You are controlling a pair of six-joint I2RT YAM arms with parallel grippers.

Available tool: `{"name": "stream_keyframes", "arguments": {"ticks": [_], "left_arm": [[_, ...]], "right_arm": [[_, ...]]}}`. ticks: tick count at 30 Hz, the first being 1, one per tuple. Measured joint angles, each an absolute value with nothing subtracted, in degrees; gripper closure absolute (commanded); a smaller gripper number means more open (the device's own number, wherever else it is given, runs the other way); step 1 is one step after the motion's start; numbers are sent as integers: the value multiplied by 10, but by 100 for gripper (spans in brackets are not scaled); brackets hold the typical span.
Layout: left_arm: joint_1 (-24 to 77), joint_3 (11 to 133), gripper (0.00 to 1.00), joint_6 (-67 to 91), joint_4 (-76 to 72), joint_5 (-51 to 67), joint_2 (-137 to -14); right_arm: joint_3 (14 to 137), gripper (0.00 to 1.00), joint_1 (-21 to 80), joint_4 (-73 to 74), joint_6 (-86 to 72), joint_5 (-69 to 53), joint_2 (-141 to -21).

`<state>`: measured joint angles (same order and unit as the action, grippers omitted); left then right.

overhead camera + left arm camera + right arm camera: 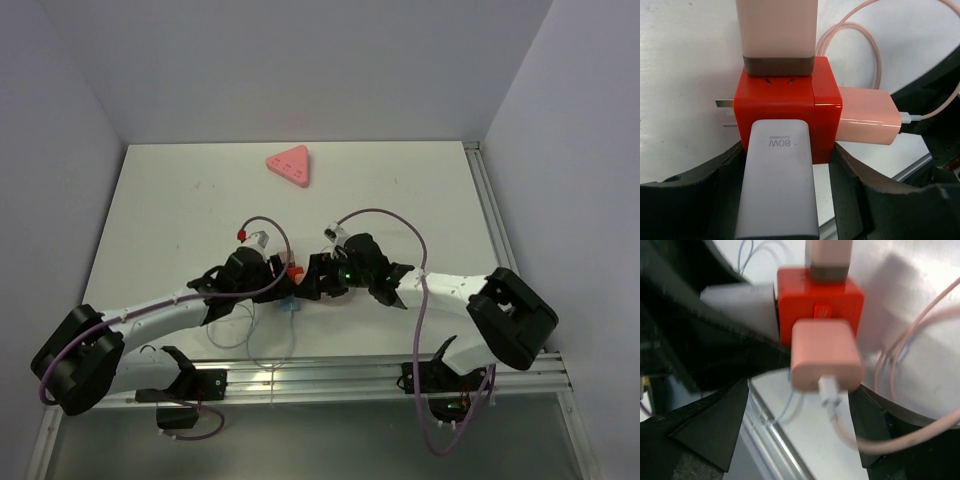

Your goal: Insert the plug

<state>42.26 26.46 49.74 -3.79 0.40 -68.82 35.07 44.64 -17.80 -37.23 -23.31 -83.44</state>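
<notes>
- Right claw spread around pink plug, seated in side of red cube; 1 finger may snag cable as I retreat.
- Left claw pinches red cube; a slip would unseat pink plug.

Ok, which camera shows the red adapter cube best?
The left wrist view: the red adapter cube is sharp, centred and large. The right wrist view shows it close but blurred; the top view shows only a tiny red speck.
</notes>
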Motion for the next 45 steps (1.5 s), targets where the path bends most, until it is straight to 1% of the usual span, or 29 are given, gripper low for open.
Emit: {"name": "stream_keyframes", "arguments": {"ticks": [1, 2, 3, 8, 12, 16, 18, 22, 24, 26, 27, 29, 30, 32, 33, 34, 39, 45], "left_arm": [[422, 277, 100, 492, -22, 11, -695], [419, 293, 100, 486, -1, 14, -702], [416, 310, 100, 479, 19, 14, -711], [397, 389, 100, 435, 121, 8, -754], [384, 444, 100, 398, 176, 0, -793], [362, 491, 100, 367, 223, -1, -828], [352, 527, 100, 348, 245, -8, -858], [343, 595, 99, 311, 278, -30, -918], [341, 629, 93, 294, 294, -38, -948], [337, 663, 83, 280, 309, -44, -978], [336, 678, 70, 273, 314, -44, -989], [330, 707, 59, 261, 319, -45, -1013], [326, 720, 48, 256, 322, -45, -1023], [320, 735, 38, 250, 322, -49, -1036], [318, 738, 9, 247, 321, -51, -1039], [317, 738, 1, 243, 320, -53, -1039], [310, 738, 1, 240, 321, -59, -1039], [310, 738, 1, 235, 320, -59, -1024]], "right_arm": [[343, 12, 446, -170, -373, -235, -821], [331, 3, 447, -162, -378, -242, -803], [318, 0, 449, -155, -382, -251, -782], [265, 0, 460, -111, -395, -276, -654], [216, 0, 460, -55, -407, -279, -500], [203, 0, 462, 11, -415, -265, -368], [201, 0, 462, 47, -417, -251, -317], [201, 0, 462, 106, -422, -218, -263], [195, 0, 462, 127, -424, -205, -251], [185, 0, 462, 148, -430, -193, -239], [180, 0, 462, 159, -434, -187, -232], [174, 0, 462, 176, -440, -177, -218], [172, 0, 462, 186, -441, -172, -210], [172, 0, 462, 200, -445, -164, -195], [172, 0, 462, 206, -446, -159, -187], [172, 0, 462, 214, -448, -155, -178], [163, 0, 462, 234, -456, -141, -145], [156, 0, 462, 252, -466, -132, -137]]}}
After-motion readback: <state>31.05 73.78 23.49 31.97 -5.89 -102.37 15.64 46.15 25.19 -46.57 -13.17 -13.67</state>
